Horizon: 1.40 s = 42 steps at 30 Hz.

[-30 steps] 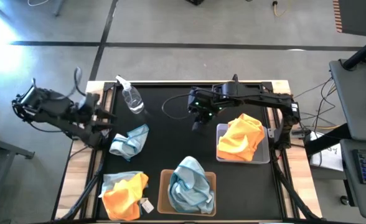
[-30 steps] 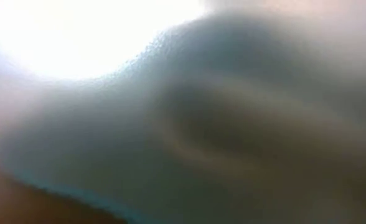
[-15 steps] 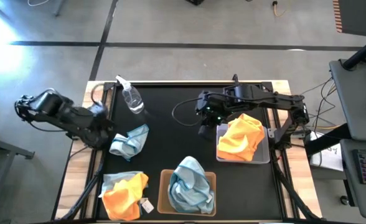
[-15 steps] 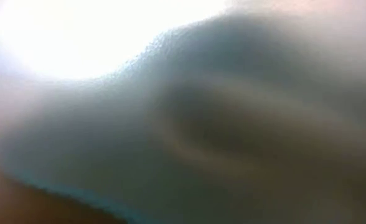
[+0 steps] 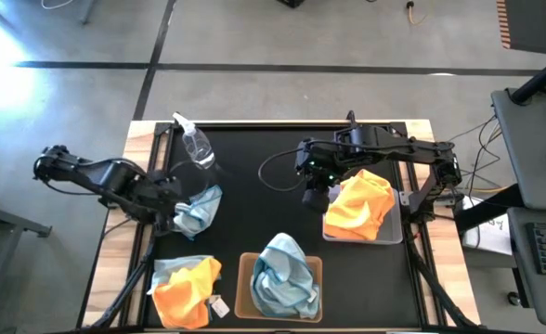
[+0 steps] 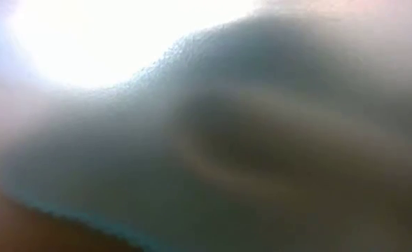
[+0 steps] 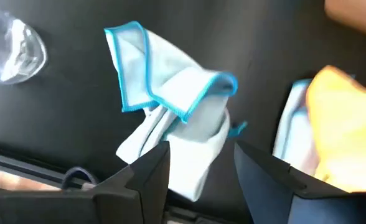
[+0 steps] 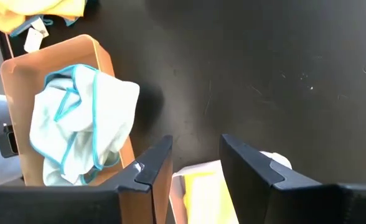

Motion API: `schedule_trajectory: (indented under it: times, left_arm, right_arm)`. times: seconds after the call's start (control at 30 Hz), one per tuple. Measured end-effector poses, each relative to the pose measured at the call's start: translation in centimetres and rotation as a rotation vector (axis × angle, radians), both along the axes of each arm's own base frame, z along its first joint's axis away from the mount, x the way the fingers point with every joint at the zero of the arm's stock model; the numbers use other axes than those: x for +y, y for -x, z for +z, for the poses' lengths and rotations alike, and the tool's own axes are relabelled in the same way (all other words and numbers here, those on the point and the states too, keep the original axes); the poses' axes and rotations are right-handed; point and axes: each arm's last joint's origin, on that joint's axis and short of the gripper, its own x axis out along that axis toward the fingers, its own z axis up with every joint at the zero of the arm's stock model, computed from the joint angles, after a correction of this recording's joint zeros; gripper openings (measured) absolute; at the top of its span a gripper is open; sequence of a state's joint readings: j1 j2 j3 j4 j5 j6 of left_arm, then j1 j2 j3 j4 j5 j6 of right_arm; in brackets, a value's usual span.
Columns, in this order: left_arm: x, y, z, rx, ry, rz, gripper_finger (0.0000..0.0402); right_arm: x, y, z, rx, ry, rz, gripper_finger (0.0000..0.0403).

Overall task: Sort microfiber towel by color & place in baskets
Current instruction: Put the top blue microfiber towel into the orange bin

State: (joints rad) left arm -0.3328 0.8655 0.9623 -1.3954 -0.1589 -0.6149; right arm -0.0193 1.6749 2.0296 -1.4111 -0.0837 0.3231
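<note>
The left gripper (image 7: 195, 165) is hanging partly open over a loose pale blue towel (image 7: 170, 112), pinching nothing. The right gripper (image 8: 195, 165) is hovering parted and empty beside the grey basket (image 5: 398, 218).

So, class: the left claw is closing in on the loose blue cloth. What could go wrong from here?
1. The blue cloth is crumpled, so the open left claw may pinch only one fold.
2. The spray bottle lies close by and could get knocked.
3. The remaining orange and blue cloths overlap, so both might lift together.
</note>
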Motion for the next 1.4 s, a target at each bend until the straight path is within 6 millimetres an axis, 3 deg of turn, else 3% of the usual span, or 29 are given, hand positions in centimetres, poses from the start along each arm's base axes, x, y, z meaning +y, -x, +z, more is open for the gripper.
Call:
schedule_trajectory:
  times: [0.43, 0.77, 1.07, 1.4]
  left_arm:
    - [-0.6, -1.5, -1.1, 0.102, -0.076, -0.248, 0.0165]
    - [-1.1, -3.0, -2.0, 0.147, -0.1, -0.312, 0.0165]
    - [-1.5, -4.1, -4.1, 0.13, -0.097, -0.312, 0.0165]
    - [-1.3, -3.5, -7.5, 0.198, -0.106, -0.303, 0.0165]
  right_arm:
    - [0.0, 0.0, 0.0, -0.001, 0.0, 0.001, 0.0121]
    - [0.1, 0.0, 0.0, 0.001, -0.009, -0.013, 0.0123]
    - [0.1, 0.0, 0.0, 0.001, -0.007, -0.011, 0.0113]
    - [0.1, 0.3, -0.1, 0.035, -0.008, -0.009, 0.0112]
